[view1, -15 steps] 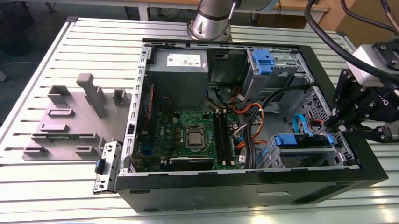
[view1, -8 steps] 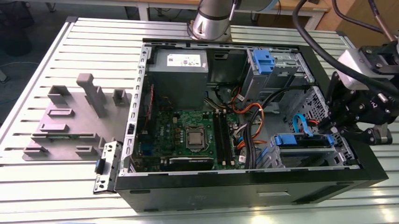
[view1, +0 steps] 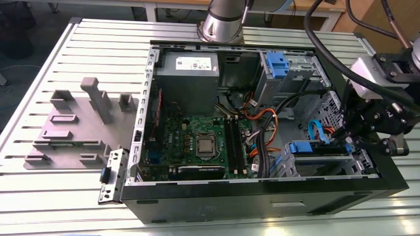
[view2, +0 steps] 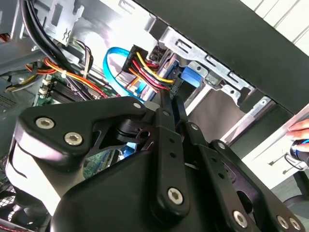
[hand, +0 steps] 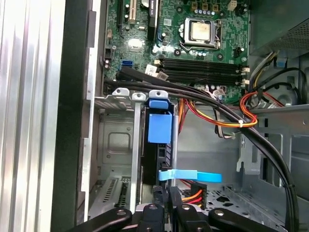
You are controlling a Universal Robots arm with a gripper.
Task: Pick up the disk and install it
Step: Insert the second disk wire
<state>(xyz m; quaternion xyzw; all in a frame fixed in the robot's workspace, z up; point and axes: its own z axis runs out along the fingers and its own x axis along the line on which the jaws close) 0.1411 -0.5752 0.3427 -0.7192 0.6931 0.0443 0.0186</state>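
Note:
The disk [hand: 160, 129] stands on edge in a slot of the silver drive cage [hand: 110, 145] at the case's front corner. Its blue carrier frame and dark edge face the first wrist view. In the exterior view the disk's blue frame [view1: 303, 147] shows on top of the cage at the exterior view's lower right. My gripper [view1: 347, 142] hangs inside the case at the disk's cable end. Its black fingers [view2: 166, 108] are pressed together, and I cannot tell if anything thin is pinched. A blue data cable [hand: 190, 176] and a plug with coloured wires [view2: 145, 65] lie just past the fingertips [hand: 160, 194].
The open computer case [view1: 262, 196] lies on a slatted metal table [view1: 72, 196]. Inside are the motherboard [view1: 203, 142], a grey power-supply box [view1: 190, 73], a second blue carrier [view1: 276, 64] and black cable bundles [hand: 231, 113]. Grey fixtures [view1: 72, 128] stand at the exterior view's left.

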